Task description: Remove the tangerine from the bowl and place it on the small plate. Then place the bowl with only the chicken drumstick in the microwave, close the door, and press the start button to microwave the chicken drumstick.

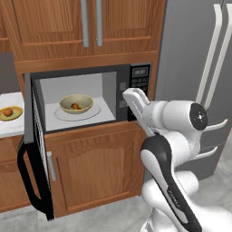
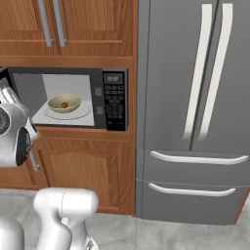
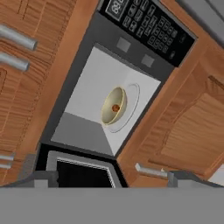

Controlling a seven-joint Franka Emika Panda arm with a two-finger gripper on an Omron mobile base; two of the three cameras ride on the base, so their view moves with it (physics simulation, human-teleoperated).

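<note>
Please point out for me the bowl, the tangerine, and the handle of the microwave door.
the bowl (image 1: 76, 103), left base view: on its inner wall, inside the microwave.
the tangerine (image 1: 8, 112), left base view: middle of the fruit, on the small plate.
the door handle (image 1: 27, 179), left base view: on the curved black bar.

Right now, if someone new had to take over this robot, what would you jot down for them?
Pincer: open and empty, pulled back in front of the microwave; its tips rise at the bottom of the hand view.
Things: the bowl sits on the turntable inside the microwave with the chicken drumstick in it. The tangerine lies on the small plate on the counter to the left.
Done: tangerine moved to the plate, bowl loaded.
Left: swing the door shut, as it stands wide open, then press start on the keypad.
</note>
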